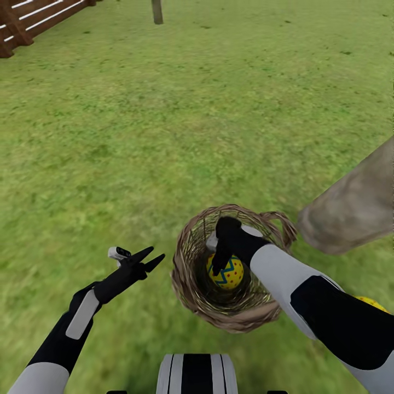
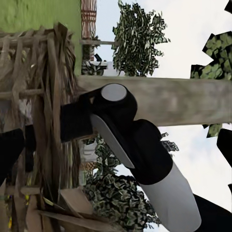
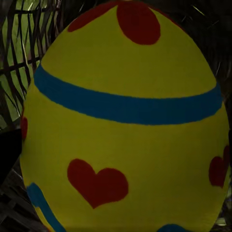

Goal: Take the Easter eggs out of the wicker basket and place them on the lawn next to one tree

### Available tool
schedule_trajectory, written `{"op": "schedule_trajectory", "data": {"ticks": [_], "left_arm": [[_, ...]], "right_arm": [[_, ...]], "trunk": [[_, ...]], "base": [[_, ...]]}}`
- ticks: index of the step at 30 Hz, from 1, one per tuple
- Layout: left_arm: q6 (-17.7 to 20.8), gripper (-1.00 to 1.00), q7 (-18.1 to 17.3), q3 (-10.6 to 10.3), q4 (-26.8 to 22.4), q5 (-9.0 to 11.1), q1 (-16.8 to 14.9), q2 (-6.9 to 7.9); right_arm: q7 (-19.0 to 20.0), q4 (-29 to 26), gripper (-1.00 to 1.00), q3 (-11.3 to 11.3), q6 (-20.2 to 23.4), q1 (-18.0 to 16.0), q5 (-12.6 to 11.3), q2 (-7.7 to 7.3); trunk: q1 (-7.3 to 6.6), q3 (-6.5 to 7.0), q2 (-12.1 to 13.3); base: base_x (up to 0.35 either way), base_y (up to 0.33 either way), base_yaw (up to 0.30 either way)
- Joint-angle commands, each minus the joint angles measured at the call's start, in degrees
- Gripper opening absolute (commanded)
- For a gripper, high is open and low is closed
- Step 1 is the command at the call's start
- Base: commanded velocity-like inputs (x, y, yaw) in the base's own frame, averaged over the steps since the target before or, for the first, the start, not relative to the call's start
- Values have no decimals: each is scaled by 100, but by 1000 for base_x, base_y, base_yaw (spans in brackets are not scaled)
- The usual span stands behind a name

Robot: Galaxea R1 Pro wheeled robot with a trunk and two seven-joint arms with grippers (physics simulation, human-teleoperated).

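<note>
A brown woven wicker basket [image 1: 232, 268] with a loop handle at its rim stands on the flat green grass lawn [image 1: 191, 120], just in front of the robot's black-and-white striped base [image 1: 197, 374]. At the bottom of the basket lies a yellow Easter egg painted with red dots and a blue-green zigzag band [image 1: 231, 272]. The right hand [image 1: 218, 261] reaches down inside the basket with its black fingers beside and over this egg; whether they are closed on it cannot be told. The right wrist view looks straight onto the egg [image 3: 123, 121] from very near, with red spots, a red heart-shaped mark and blue bands on its yellow shell and the dark weave of the basket behind it. A second yellow egg [image 1: 372, 302] peeps out on the grass beyond the right forearm, close to the foot of a thick mottled grey-brown tree trunk [image 1: 353, 205] that stands just beside the basket. The left hand [image 1: 148, 258] hovers over the grass beside the basket, its two black fingers spread apart and holding nothing. A brown slatted wooden fence [image 1: 33, 19] stands at the lawn's far left corner, and a thin trunk [image 1: 157, 11] rises at the far edge. No writing, brand or label can be read anywhere.
</note>
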Motion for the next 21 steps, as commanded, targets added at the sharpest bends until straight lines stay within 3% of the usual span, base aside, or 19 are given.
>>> {"op": "schedule_trajectory", "data": {"ticks": [1,21], "left_arm": [[42,100,3,-2,0,26,-2,6],[281,100,24,6,-1,-1,-38,18]], "right_arm": [[58,-9,-100,14,8,-2,59,-1],[66,-78,-100,-3,0,-2,50,-58]], "trunk": [[-3,19,0],[-55,462,27]], "base": [[0,0,0],[0,0,0]]}}
